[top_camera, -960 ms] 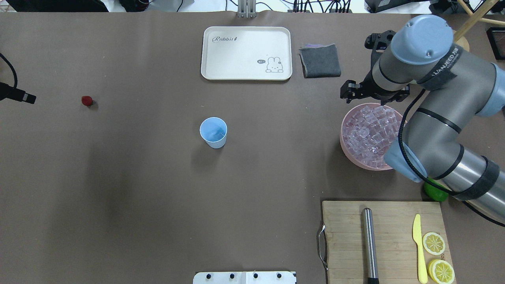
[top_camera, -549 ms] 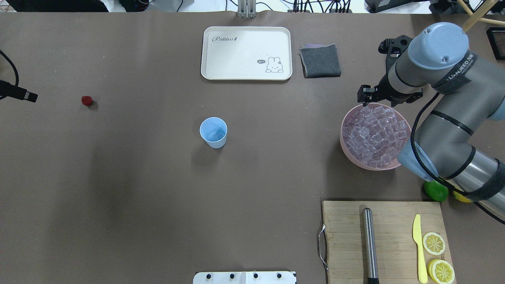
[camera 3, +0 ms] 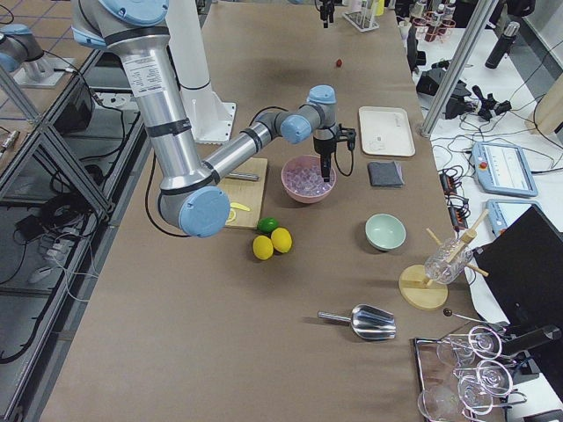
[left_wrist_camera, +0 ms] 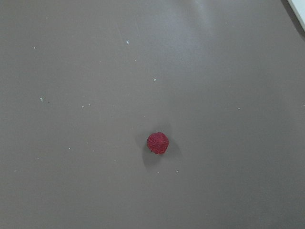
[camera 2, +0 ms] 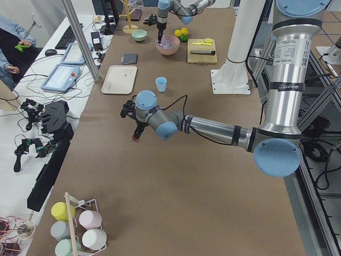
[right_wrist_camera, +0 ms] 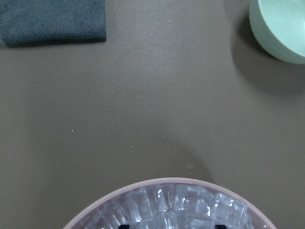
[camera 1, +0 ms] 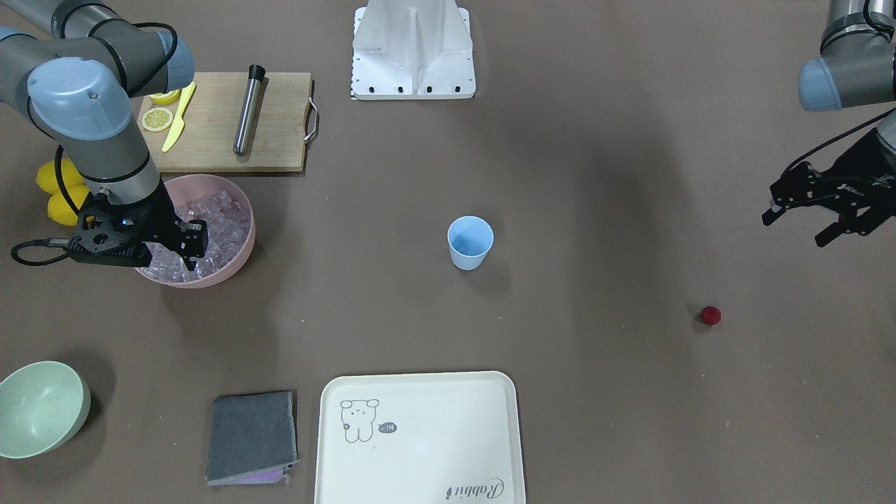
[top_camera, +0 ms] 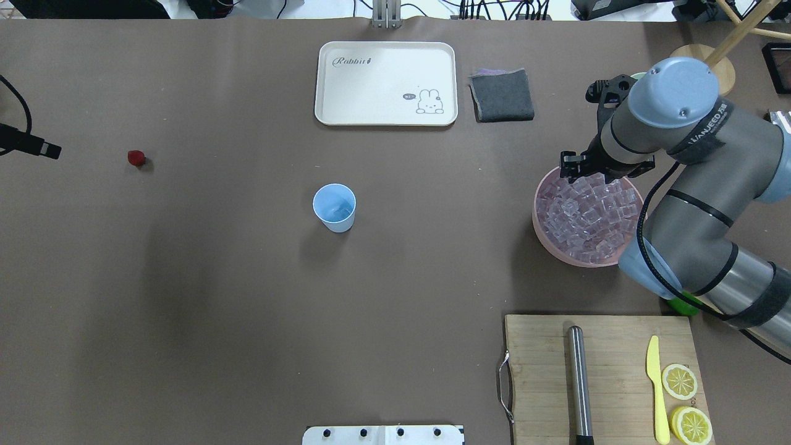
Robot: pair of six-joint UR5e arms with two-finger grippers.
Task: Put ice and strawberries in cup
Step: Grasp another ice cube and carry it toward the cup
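Over the far rim of the pink bowl, the right gripper points down at the ice, its fingers apart as the wrist view shows them. The cubes are glassy and packed close, so I judge a pinch could squirt one out, or a finger could catch the rim and shove the bowl. The cup is light and stands alone mid-surface, well apart from the bowl; a cube dropped off-centre might tip it. The strawberry lies on bare surface near the left gripper, which hangs spread and empty; being round, it may roll when nudged. The bowl is heaped with ice, the cup looks empty, and the pale green bowl holds nothing.
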